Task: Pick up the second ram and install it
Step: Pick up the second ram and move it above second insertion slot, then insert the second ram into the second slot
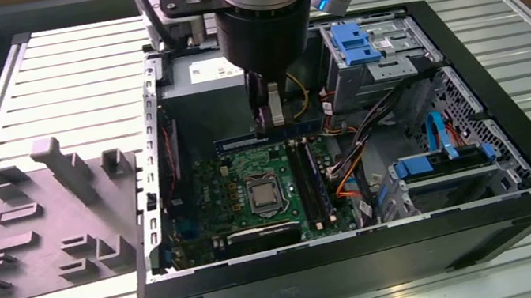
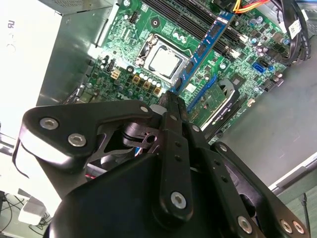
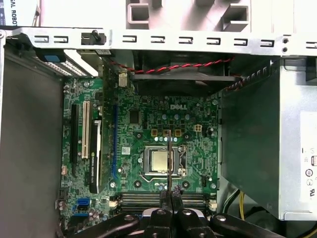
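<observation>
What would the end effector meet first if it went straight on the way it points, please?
Probably the motherboard, near the memory slots; the memory stick in the end effector would touch first. Depth unclear.

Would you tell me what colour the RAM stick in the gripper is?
The RAM stick is blue with black chips, clearest in the second wrist view.

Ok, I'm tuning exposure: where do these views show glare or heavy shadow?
Exterior view: the case is dim under the arm, around the ram. Second wrist view: the CPU glares and the power supply washes out white. First wrist view: even light, slight sheen on the CPU.
</observation>
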Robot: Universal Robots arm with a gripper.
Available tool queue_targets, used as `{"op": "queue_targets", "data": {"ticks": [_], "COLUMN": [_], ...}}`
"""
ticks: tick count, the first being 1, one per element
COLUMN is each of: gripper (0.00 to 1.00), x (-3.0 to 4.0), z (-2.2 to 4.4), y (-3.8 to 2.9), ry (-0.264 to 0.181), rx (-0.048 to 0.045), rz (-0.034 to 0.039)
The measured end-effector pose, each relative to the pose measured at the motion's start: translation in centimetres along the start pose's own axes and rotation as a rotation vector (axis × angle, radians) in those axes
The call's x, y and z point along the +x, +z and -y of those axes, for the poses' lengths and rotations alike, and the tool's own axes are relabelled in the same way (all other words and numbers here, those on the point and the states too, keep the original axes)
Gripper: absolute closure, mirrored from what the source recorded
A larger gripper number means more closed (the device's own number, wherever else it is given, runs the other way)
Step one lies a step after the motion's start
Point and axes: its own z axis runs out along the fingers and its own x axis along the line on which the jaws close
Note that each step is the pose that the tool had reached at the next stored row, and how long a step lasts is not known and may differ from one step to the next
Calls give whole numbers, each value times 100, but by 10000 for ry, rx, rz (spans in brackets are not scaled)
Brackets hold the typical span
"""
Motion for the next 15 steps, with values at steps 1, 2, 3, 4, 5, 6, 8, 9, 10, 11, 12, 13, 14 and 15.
{"op": "queue_targets", "data": {"ticks": [1, 2, 3, 4, 5, 6, 8, 9, 10, 11, 12, 13, 14, 15], "gripper": [89, 89, 89, 89, 89, 89, 89, 89, 89, 89, 89, 89, 89, 89], "x": [0, 0, 0, 0, 0, 0, 0, 0, 0, 0, 0, 0, 0, 0], "z": [0, 0, 0, 0, 0, 0, 0, 0, 0, 0, 0, 0, 0, 0], "y": [0, 3, 4, 4, 4, 4, 5, 5, 5, 5, 5, 5, 5, 5], "ry": [0, 0, 0, 0, 0, 0, 0, 0, 0, 0, 1, 9, 25, 58], "rx": [0, 2, 2, 1, 2, 1, 1, 1, 1, 1, 1, 1, 2, 3], "rz": [0, 3, 3, 3, 3, 3, 3, 3, 3, 3, 4, 3, 4, 6]}}
